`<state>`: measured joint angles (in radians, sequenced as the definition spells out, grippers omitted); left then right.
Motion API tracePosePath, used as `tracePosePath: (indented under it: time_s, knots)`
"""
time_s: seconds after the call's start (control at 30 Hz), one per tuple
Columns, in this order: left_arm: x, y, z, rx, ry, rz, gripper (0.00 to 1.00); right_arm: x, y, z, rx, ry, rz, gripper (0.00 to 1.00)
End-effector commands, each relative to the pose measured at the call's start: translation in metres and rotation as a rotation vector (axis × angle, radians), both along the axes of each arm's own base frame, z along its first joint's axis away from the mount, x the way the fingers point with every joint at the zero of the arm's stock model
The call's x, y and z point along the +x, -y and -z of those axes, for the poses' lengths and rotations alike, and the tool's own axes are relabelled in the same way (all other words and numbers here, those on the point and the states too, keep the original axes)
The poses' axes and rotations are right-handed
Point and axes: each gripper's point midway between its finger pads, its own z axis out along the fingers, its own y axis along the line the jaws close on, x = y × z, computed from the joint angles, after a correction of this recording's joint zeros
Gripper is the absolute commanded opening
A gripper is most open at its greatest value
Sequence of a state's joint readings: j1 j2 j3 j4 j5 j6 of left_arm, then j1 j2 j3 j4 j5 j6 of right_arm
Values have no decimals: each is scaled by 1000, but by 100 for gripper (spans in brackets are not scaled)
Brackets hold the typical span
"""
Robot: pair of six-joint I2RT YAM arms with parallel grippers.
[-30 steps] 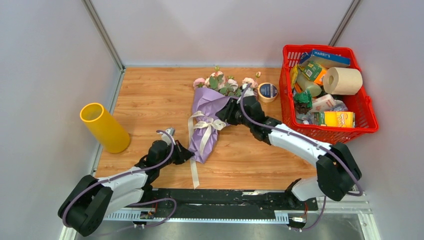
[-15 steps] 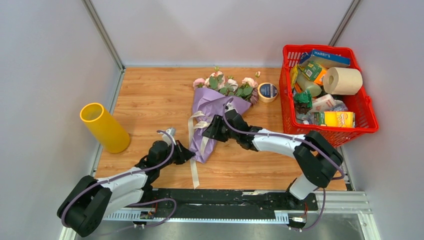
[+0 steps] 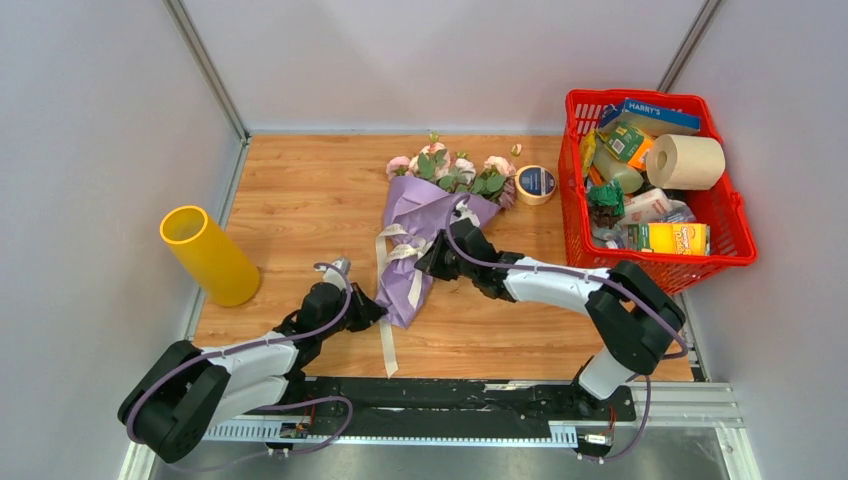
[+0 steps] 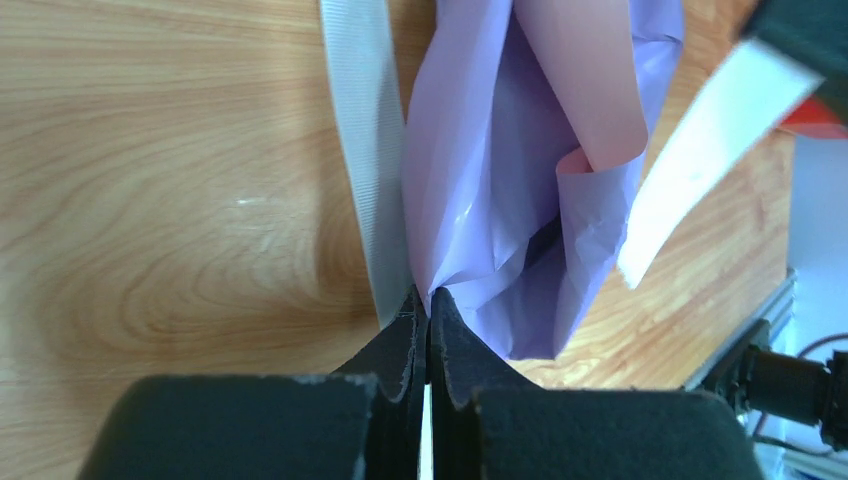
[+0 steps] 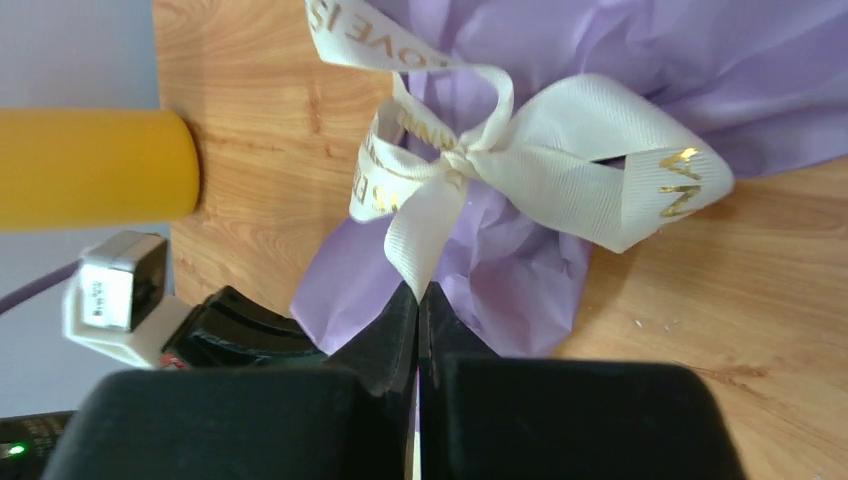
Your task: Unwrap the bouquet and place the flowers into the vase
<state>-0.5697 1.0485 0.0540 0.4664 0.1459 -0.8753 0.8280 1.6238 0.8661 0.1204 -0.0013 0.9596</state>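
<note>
The bouquet (image 3: pixel 418 222) lies flat in the middle of the table, a lilac paper cone tied with a cream ribbon bow (image 3: pixel 405 250). Its pink flowers (image 3: pixel 455 168) and green leaves point toward the far edge. My left gripper (image 3: pixel 372 308) is shut on the lower edge of the wrapping paper (image 4: pixel 500 200) at the cone's narrow end, beside a ribbon tail (image 4: pixel 365 150). My right gripper (image 5: pixel 420 292) is shut on a tail of the ribbon bow (image 5: pixel 540 165), just below the knot. The yellow vase (image 3: pixel 208 255) stands at the table's left edge, apart from both arms.
A red basket (image 3: pixel 735 225) full of groceries, with a beige paper roll (image 3: pixel 685 160) on top, fills the right side. A tape roll (image 3: pixel 537 184) lies between the basket and the flowers. Grey walls close in the table on three sides.
My right gripper moved from beside the bow down to just below its knot and shut on a ribbon tail. The left gripper kept its hold on the paper.
</note>
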Motion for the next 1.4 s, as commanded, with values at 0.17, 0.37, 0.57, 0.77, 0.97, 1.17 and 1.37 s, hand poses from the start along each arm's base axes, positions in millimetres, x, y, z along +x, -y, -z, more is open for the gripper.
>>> tracePosePath:
  time_s: [0.17, 0.37, 0.57, 0.77, 0.97, 1.17, 1.37]
  knots:
    - [-12, -31, 37, 97, -79, -124, 0, 56, 26, -104, 44, 259, 131, 0]
    - [-13, -31, 37, 98, -78, -123, 0, 75, 42, -141, 64, 341, 168, 0]
    - [-14, -28, 40, 102, -91, -118, 0, 85, 52, -178, 94, 410, 179, 0]
    - [-15, -24, 41, 96, -98, -107, 0, 91, 58, -207, 108, 475, 190, 0]
    - [-18, -24, 43, 98, -104, -107, 0, 102, 67, -248, 69, 548, 167, 0]
    - [-18, -30, 46, 121, -103, -133, 0, 95, 80, -259, 25, 582, 176, 0]
    - [-18, -28, 42, 109, -91, -128, 0, 81, 103, -276, -22, 625, 205, 0]
